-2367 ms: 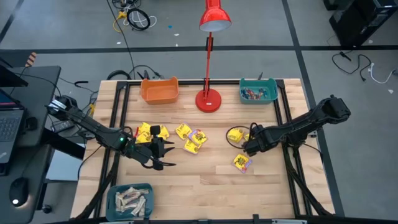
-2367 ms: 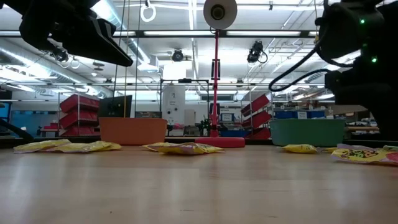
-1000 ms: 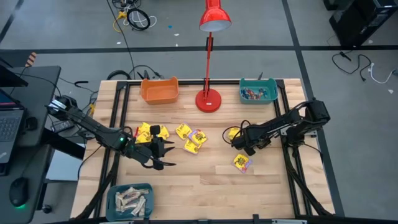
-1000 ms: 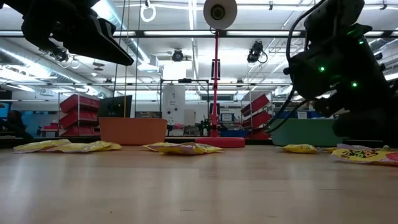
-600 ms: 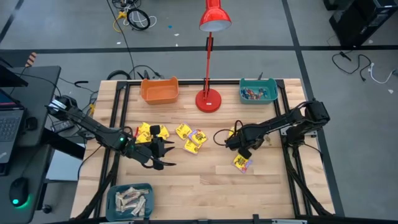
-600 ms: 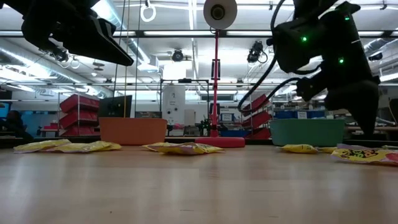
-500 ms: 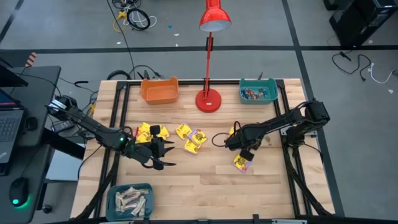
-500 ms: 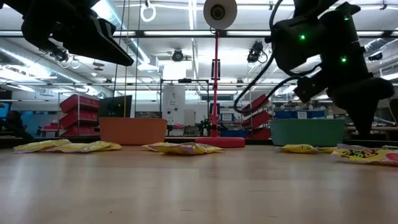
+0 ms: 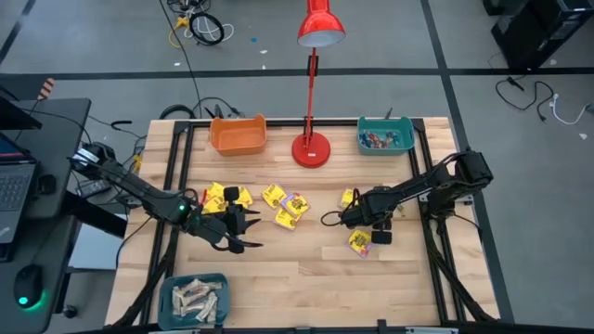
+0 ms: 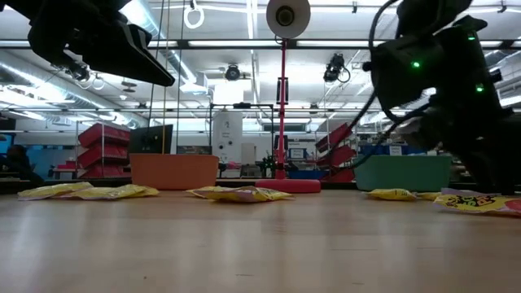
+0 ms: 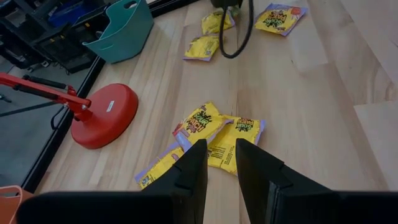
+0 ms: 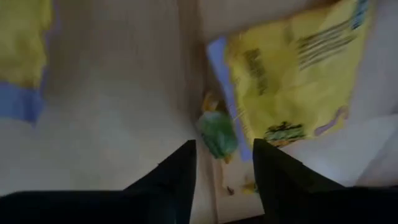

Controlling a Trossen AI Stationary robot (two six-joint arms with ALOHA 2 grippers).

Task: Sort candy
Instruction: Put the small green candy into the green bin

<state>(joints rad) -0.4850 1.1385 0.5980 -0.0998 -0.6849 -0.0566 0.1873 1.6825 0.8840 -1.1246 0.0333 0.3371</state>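
High view: we see the right gripper [image 9: 364, 229] low over the counter [image 9: 306, 269], right beside a yellow candy packet [image 9: 359, 242] that lies just toward the counter's near edge from it. A second yellow packet [image 9: 348, 199] sits on the far side of the same gripper, so the right arm is plainly the nearer one for both. The left gripper [image 9: 243, 232] waits well apart, next to a cluster of yellow packets [image 9: 225, 197], with more packets [image 9: 286, 206] mid-counter. An orange bin [image 9: 238, 134], a teal bin [image 9: 385, 135] holding small coloured pieces, and a blue tray of pale bars [image 9: 195, 299] mark the sorting places.

Low view: we find the right arm's dark bulk above a flat yellow packet [image 10: 476, 202] at the counter's right; its jaws are hidden here.

Left wrist view: we look past the left arm's jaws, standing partly apart and holding nothing, toward three overlapping yellow packets [image 11: 214, 134] lying flat ahead.

Right wrist view: we see the right arm's jaws apart and empty, a small green wrapped sweet [image 12: 218, 134] directly between and ahead of them, touching the edge of a yellow packet [image 12: 292, 74] whose long axis runs slantwise away from the jaws. We judge the green piece, or that packet's near edge, the likely next pick.
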